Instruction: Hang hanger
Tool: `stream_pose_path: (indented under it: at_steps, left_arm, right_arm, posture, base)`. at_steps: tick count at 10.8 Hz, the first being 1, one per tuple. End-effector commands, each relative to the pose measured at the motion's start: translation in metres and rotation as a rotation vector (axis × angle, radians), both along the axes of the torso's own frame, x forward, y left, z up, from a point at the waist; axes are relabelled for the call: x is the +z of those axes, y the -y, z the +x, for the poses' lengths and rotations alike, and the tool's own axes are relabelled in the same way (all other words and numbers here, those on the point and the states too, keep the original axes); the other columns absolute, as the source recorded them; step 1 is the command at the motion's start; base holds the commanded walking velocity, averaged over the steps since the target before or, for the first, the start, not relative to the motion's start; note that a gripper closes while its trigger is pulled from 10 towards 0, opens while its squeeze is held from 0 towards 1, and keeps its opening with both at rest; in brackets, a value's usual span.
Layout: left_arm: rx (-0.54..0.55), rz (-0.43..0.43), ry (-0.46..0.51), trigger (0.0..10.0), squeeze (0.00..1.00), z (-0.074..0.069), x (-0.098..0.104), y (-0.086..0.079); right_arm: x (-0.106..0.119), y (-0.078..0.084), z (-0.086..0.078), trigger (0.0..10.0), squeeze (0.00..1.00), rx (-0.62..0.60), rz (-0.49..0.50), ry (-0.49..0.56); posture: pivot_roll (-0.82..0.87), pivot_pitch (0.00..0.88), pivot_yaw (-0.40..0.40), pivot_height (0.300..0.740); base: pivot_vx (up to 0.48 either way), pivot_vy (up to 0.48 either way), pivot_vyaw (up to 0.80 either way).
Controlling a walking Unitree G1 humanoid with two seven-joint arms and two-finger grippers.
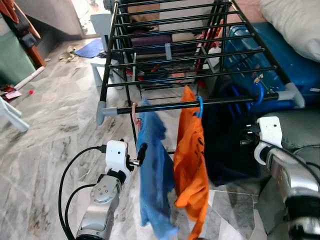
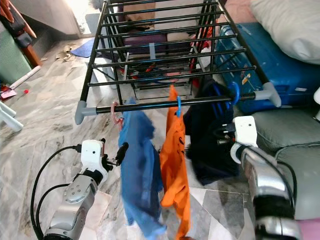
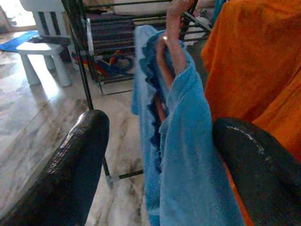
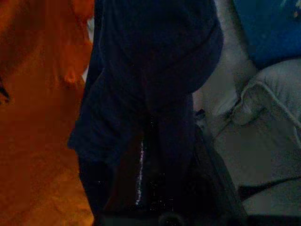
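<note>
- The pink hanger [image 1: 135, 114] is hooked on the front rail [image 1: 200, 103] of the drying rack [image 1: 165, 60], carrying a blue garment [image 1: 154, 170] beside an orange one [image 1: 191, 165].
- The left gripper [image 3: 155, 155] has its fingers spread wide either side of the blue cloth, gripping nothing; I'd back it out straight so the cloth doesn't snag.
- The right gripper [image 1: 245, 136] sits against the dark garment [image 1: 227, 145]; I cannot tell how far it is open.
</note>
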State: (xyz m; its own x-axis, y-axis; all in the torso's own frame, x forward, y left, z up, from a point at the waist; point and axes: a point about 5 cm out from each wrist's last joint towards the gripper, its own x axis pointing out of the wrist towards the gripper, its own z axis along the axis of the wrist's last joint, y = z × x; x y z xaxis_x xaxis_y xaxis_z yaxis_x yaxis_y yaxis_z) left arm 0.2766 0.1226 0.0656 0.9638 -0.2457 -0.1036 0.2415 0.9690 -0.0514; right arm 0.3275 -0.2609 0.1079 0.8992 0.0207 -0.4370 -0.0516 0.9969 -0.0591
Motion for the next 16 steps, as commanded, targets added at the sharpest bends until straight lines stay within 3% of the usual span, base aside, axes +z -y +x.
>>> stream_pose_path:
  at_steps: [1, 6, 8, 12, 14, 15, 16]
  left_arm:
    - [0.008, 0.012, 0.002, 10.0, 0.0, 0.0, 0.002, -0.005]
    - [0.008, 0.02, -0.002, 10.0, 0.0, 0.0, 0.003, -0.009]
    - [0.005, 0.026, -0.003, 10.0, 0.0, 0.002, 0.004, -0.011]
    - [0.009, 0.028, -0.005, 10.0, 0.0, 0.003, 0.004, -0.011]
    - [0.011, 0.029, -0.004, 10.0, 0.0, 0.005, 0.004, -0.01]
    - [0.011, 0.028, -0.005, 10.0, 0.0, 0.005, 0.004, -0.01]
    - [0.012, 0.026, -0.004, 10.0, 0.0, 0.005, 0.004, -0.009]
  right_arm:
    - [0.018, 0.007, 0.01, 10.0, 0.0, -0.012, -0.009, 0.059]
    - [-0.001, 0.035, 0.011, 10.0, 0.0, -0.14, 0.015, -0.039]
    - [-0.014, 0.031, 0.008, 10.0, 0.0, -0.137, 0.105, -0.087]
    - [-0.022, 0.028, 0.005, 10.0, 0.0, -0.102, 0.108, -0.106]
    - [-0.018, 0.029, 0.008, 10.0, 0.0, -0.081, 0.063, -0.086]
    - [-0.02, 0.03, 0.006, 10.0, 0.22, -0.081, 0.067, -0.091]
    - [-0.022, 0.032, 0.004, 10.0, 1.0, -0.084, 0.037, -0.088]
  posture:
    - [-0.14, 0.068, 0.078, 0.74]
    - [-0.12, 0.063, 0.086, 0.74]
    - [-0.12, 0.06, 0.09, 0.74]
    - [-0.12, 0.056, 0.089, 0.74]
    - [-0.12, 0.051, 0.088, 0.74]
    - [-0.12, 0.049, 0.087, 0.74]
    - [-0.12, 0.049, 0.086, 0.74]
  base:
    - [0.0, 0.0, 0.0]
    - [0.0, 0.0, 0.0]
    - [0.0, 0.0, 0.0]
    - [0.0, 0.0, 0.0]
    - [0.0, 0.0, 0.0]
    - [0.0, 0.0, 0.0]
    - [0.0, 0.0, 0.0]
